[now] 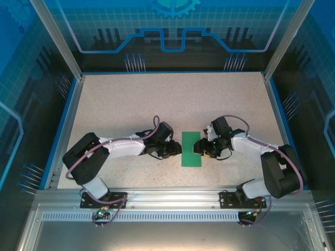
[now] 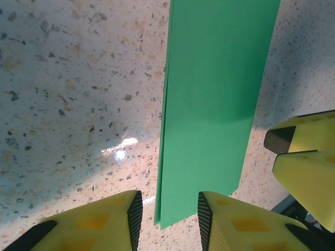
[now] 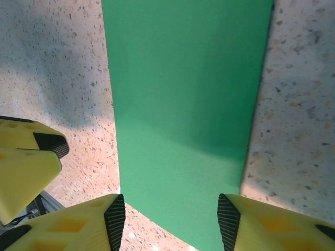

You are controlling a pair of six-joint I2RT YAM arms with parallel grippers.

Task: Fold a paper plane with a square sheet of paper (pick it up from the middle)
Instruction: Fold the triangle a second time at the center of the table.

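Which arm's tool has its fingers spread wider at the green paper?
The right tool: its fingers stand far apart, spanning most of the width of the green paper. The left tool has a narrower gap, over one long edge only.

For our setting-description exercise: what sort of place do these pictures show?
Probably a robotics lab work cell: a left arm and right arm bolted to an aluminium rail, beside a speckled table, enclosed by blue circuit-patterned walls.
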